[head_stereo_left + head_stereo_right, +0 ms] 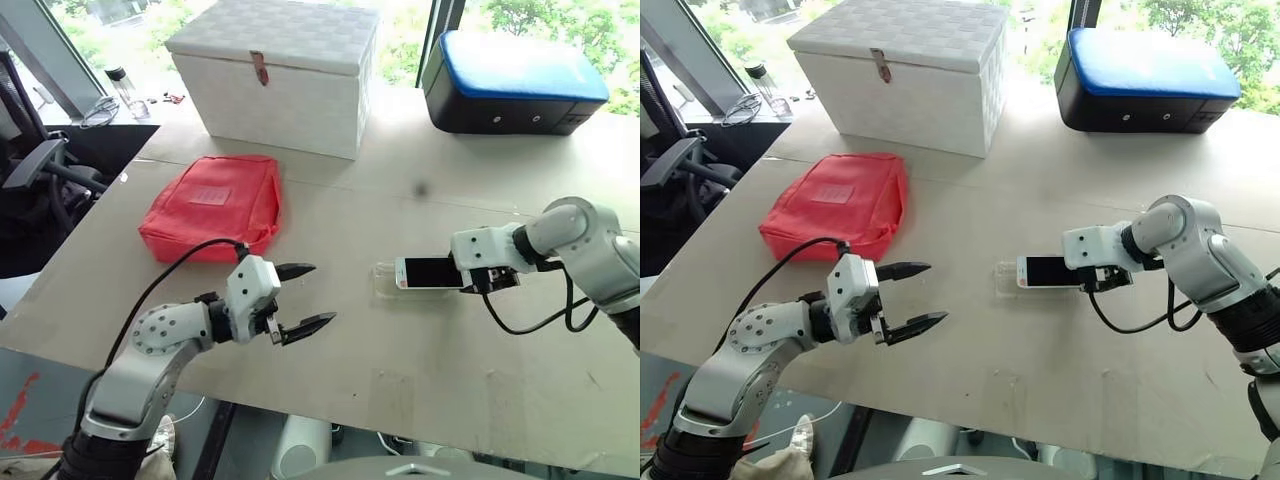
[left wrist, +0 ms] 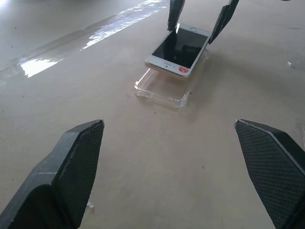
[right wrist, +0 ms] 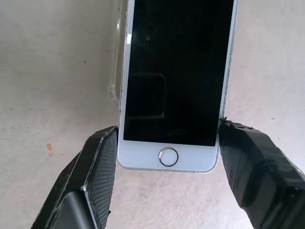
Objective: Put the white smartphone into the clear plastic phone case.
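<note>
Phone (image 3: 177,76) stiff, slick-edged; right tool (image 3: 167,157) pinches its home-button end, case (image 2: 162,88) beneath tip; left tool (image 1: 303,298) wide, idle.

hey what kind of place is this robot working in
Probably an office or lab by a window: a plain table, an office chair beside it, and greenery outside the glass behind.

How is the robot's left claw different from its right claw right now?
The left gripper is open with nothing between its fingers, while the right gripper is shut on the white smartphone, pinching its two long edges. The left gripper hangs over bare table, while the right gripper holds the phone tilted over the clear plastic phone case. Both have two black fingers.
</note>
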### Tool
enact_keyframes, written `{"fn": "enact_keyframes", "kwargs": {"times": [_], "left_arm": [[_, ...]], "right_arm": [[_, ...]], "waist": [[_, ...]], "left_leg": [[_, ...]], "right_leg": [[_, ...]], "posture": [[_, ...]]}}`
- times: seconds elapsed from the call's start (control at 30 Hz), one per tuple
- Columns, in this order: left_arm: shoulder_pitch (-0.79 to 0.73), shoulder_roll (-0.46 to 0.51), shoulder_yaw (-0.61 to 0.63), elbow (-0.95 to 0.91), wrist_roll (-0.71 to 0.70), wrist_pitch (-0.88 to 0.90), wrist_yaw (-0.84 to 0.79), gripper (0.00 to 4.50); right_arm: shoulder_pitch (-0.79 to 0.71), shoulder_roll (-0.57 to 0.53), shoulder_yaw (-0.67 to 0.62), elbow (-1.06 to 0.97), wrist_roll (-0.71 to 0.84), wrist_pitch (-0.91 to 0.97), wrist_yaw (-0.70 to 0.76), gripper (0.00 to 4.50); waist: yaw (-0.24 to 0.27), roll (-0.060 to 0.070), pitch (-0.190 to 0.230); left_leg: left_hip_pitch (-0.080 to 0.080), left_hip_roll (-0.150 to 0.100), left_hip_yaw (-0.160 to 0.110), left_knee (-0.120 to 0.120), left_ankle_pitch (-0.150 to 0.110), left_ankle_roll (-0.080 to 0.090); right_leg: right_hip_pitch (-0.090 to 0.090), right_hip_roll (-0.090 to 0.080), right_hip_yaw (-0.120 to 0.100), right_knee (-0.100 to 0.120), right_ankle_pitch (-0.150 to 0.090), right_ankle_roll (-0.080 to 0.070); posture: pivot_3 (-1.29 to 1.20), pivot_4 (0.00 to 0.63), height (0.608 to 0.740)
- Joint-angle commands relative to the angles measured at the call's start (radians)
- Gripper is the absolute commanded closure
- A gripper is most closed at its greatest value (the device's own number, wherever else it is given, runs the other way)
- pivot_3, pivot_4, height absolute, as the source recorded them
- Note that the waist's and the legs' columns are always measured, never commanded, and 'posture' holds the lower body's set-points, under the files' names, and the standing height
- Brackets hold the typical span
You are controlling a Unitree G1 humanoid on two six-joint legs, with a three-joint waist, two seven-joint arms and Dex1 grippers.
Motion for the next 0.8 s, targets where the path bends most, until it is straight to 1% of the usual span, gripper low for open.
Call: {"fn": "enact_keyframes", "kwargs": {"times": [0.03,0.43,0.63,0.8], "left_arm": [[0.005,-0.004,0.007,-0.026,0.0,-0.022,0.009,0.0],[0.017,-0.009,0.013,-0.032,-0.011,-0.03,0.01,0.0],[0.043,0.023,0.065,-0.051,-0.119,0.002,-0.063,0.0],[0.081,0.04,0.115,-0.063,-0.151,-0.018,-0.088,0.0]], "right_arm": [[-0.025,-0.003,-0.009,-0.006,-0.004,-0.018,0.023,1.74],[-0.025,0.003,-0.014,0.011,-0.011,-0.02,0.031,1.74],[-0.028,0.008,-0.017,0.021,-0.012,-0.02,0.027,1.74],[-0.031,0.006,-0.02,0.017,-0.009,-0.02,0.031,1.74]], "waist": [[0.0,0.0,0.0],[0.0,0.0,0.0],[-0.001,0.0,0.0],[0.0,0.0,0.0]], "left_leg": [[0.0,0.0,0.0,0.0,0.0,0.0],[0.0,0.0,0.0,0.001,0.0,0.0],[0.0,0.0,0.0,0.001,0.0,0.0],[0.001,0.0,0.0,0.001,0.0,0.0]], "right_leg": [[0.0,0.0,0.0,0.0,0.0,0.0],[0.0,0.0,0.0,0.001,0.0,0.0],[0.0,0.0,0.0,0.001,0.0,-0.001],[0.0,0.0,0.0,0.001,0.0,-0.001]], "posture": [[0.0,0.15,0.74],[0.0,0.15,0.74],[0.0,0.15,0.74],[0.0,0.15,0.74]]}}
